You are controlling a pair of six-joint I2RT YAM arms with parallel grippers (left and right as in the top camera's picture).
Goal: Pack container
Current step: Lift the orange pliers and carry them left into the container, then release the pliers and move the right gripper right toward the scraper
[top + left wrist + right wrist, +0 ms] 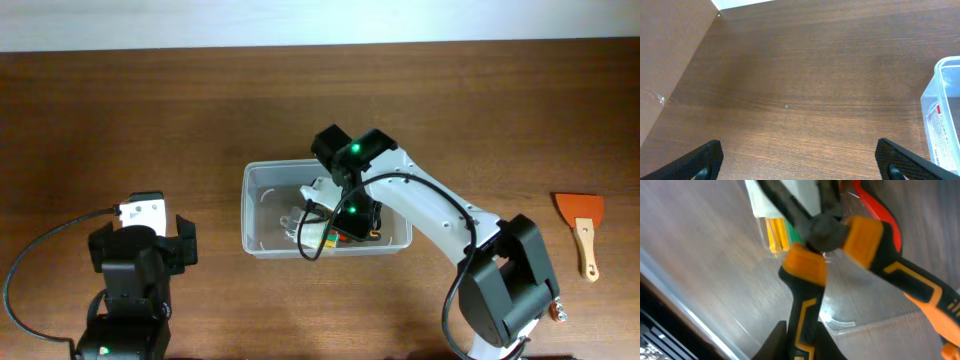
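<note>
right claw [801, 342] clenched on one handle of orange-black pliers [830, 227], head poked into clear container [262, 178] mid-table, low for soft drop, I guess. left claw [802, 162] spread wide, idle beside container. orange scraper [581, 232] far right, probably next.

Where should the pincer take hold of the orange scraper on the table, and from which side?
Take the wooden handle, coming straight down from above and closing across its narrow width. The orange scraper lies flat; its blade looks too wide and thin to pinch.
</note>
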